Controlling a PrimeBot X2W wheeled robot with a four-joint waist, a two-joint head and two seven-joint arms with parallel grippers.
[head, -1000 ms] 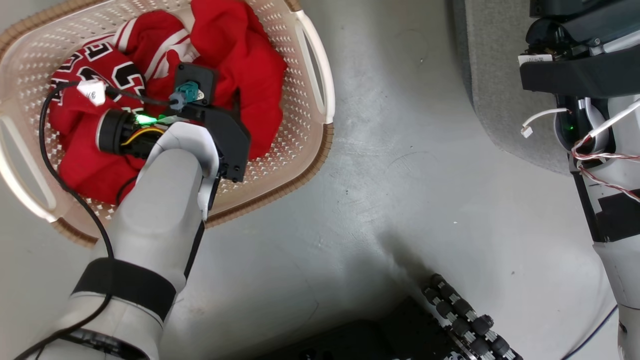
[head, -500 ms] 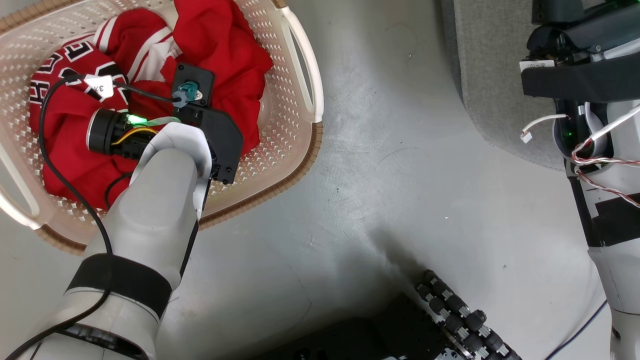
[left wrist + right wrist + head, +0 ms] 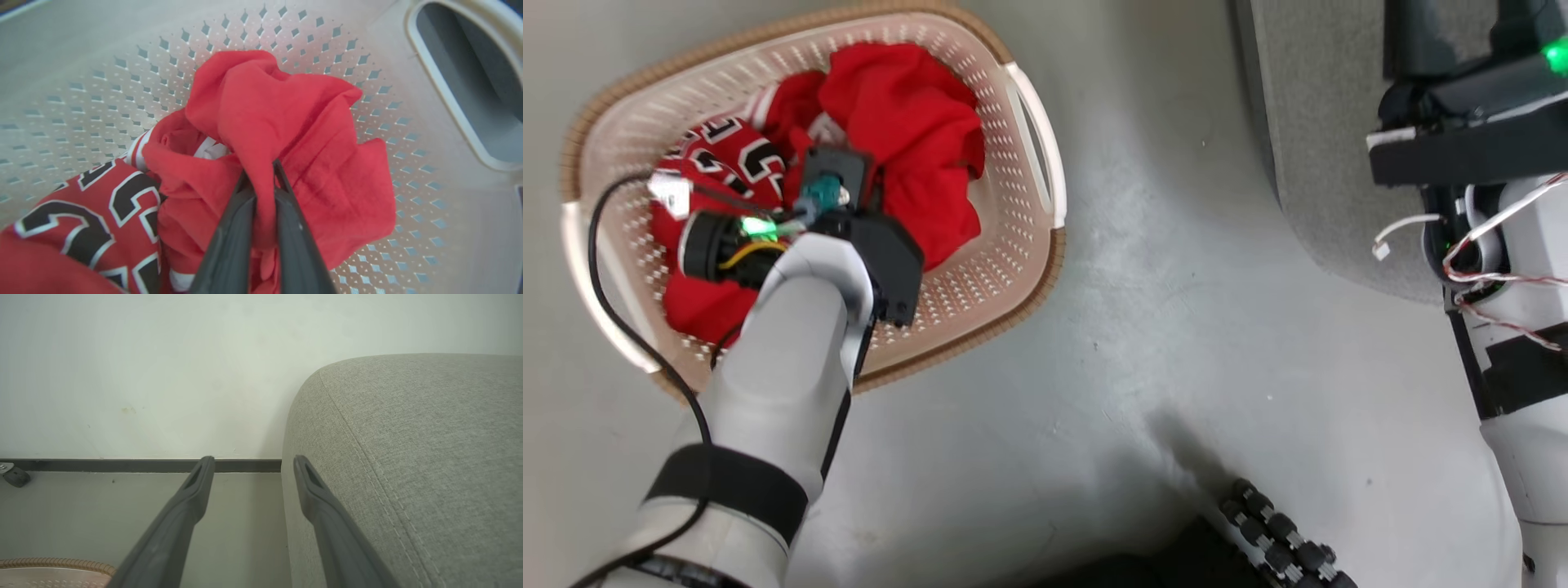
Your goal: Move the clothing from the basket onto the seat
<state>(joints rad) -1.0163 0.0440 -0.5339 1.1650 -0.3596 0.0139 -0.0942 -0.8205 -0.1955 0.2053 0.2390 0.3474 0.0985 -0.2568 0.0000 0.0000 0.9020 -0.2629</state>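
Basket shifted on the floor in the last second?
No. The basket sits as near the seat as before; the whole head view shifted, so the camera moved.

The basket (image 3: pixel 988 286) and the seat (image 3: pixel 1307 147) are viewed steeply downward from the head. The basket's inside is seen close from the left wrist, and the seat's corner, level, from the right wrist.

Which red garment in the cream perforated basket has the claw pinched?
The plain bright red fabric garment, pinched by the left gripper; the numbered red jersey lies beside it, ungripped.
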